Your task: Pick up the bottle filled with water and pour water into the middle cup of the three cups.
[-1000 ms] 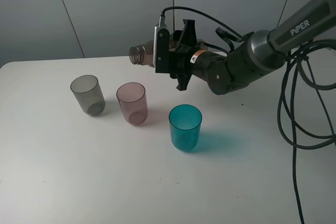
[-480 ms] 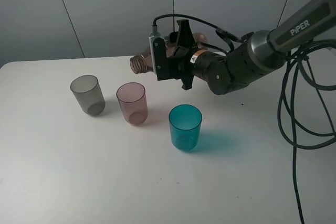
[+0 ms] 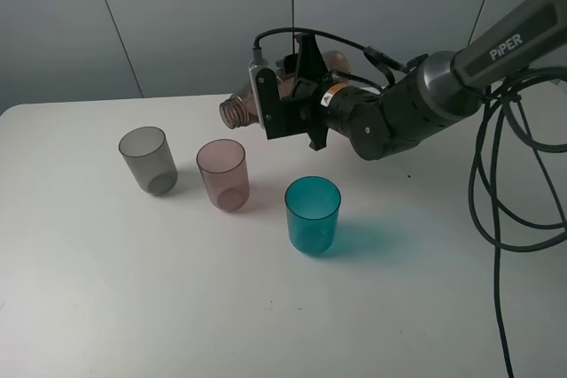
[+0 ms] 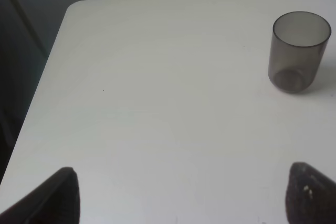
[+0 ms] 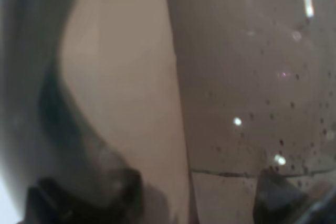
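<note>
My right gripper (image 3: 288, 95) is shut on the brownish translucent bottle (image 3: 241, 107). It holds the bottle tipped on its side, the open neck aimed left and slightly down, above and behind the pink middle cup (image 3: 222, 174). The smoky grey cup (image 3: 148, 159) stands to the left and the teal-blue cup (image 3: 312, 214) to the right front. No water stream shows. The right wrist view is filled by the bottle's wet brown wall (image 5: 236, 77). My left gripper (image 4: 181, 195) is open; only its two dark fingertips (image 4: 58, 195) show, and the grey cup (image 4: 296, 52) stands apart from it.
The white table (image 3: 133, 289) carries the cups, and its left edge (image 4: 50, 66) shows in the left wrist view. Black cables (image 3: 496, 201) hang at the right. A grey wall stands behind.
The right gripper has rolled the bottle slightly, tipping its neck further down toward the pink cup. The cups and the left gripper have not moved.
</note>
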